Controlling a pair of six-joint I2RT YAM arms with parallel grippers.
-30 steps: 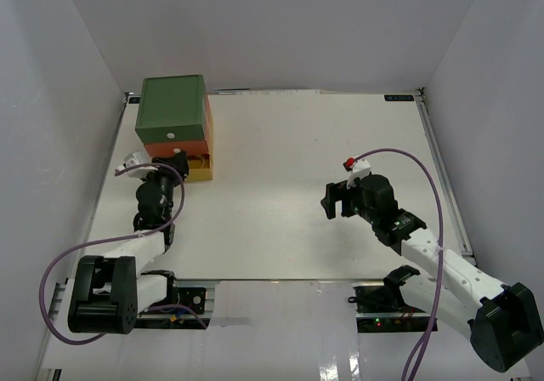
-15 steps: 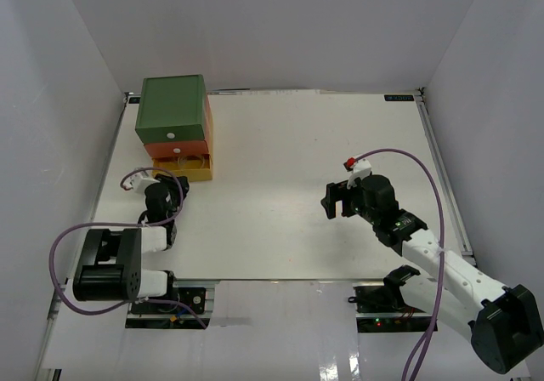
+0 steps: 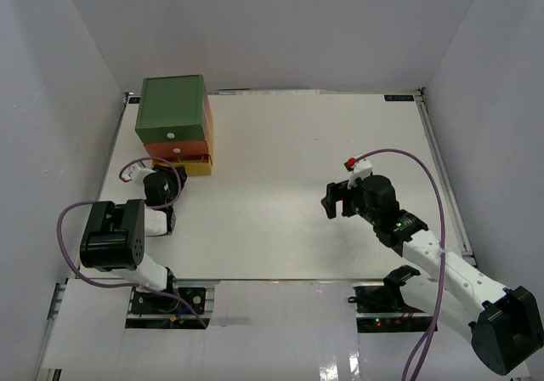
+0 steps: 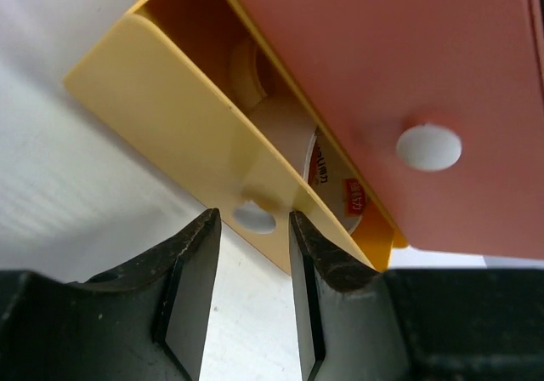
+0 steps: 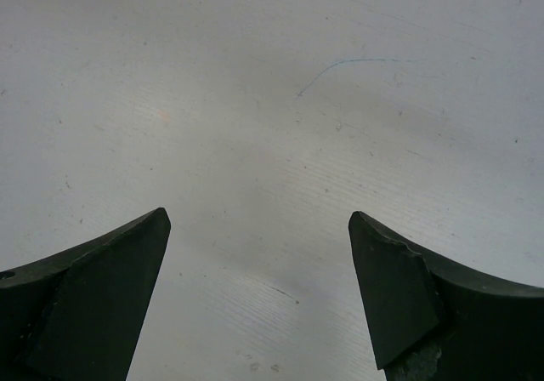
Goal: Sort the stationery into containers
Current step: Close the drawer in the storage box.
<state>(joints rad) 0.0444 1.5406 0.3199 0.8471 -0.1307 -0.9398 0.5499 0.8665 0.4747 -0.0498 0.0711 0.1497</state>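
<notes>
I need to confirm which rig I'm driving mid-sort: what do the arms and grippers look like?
The left arm and right arm have white links with chunky black joint housings. A purple cable loops beside the left arm, and a second purple cable arcs over the right arm. The right wrist carries a white bracket with a red tip. The left gripper and right gripper are two-fingered, matte black wedges.

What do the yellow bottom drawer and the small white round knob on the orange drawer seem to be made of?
Yellow bottom drawer: probably thin matte card or plastic sheet; flat even colour, thin cut edges. Small white round knob on the orange drawer: likely smooth plastic, faint sheen.
</notes>
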